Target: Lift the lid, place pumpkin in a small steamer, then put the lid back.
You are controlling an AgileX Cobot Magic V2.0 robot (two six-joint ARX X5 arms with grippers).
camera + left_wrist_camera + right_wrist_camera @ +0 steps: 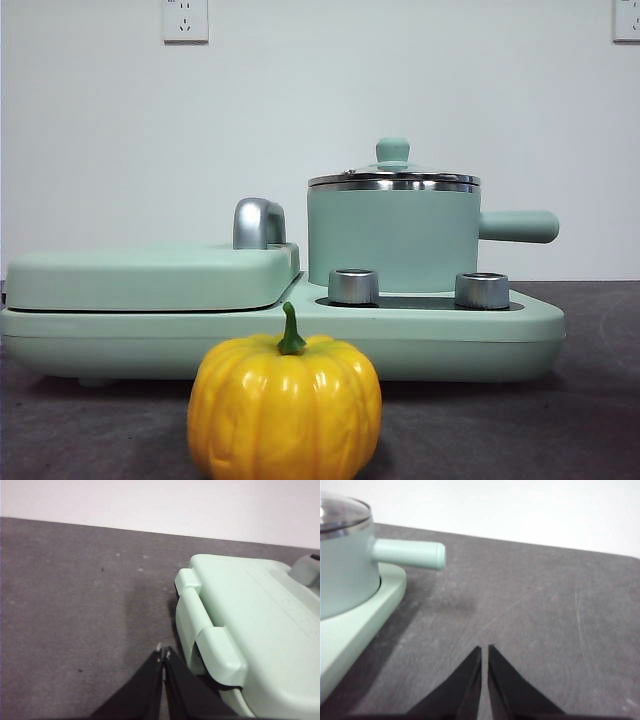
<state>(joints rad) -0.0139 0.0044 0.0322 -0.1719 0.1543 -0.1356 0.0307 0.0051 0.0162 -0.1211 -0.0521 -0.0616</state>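
The yellow-orange pumpkin [285,408] with a green stem sits on the dark table in front of the appliance, near the camera. The small steamer [392,238] is a mint-green pot with a straight side handle [517,226], standing on the right half of the appliance. The glass lid [393,176] with its mint knob rests on the pot. The pot [342,572] and lid [340,512] also show in the right wrist view. My left gripper [163,654] is shut and empty over the table beside the flat cover. My right gripper [485,649] is shut and empty, off to the pot's handle side.
The mint-green appliance base [400,335] spans the table. A large flat cover [150,275] with a chrome handle [258,222] lies on its left half; it also shows in the left wrist view [255,625]. Two steel knobs [353,286] stand before the pot.
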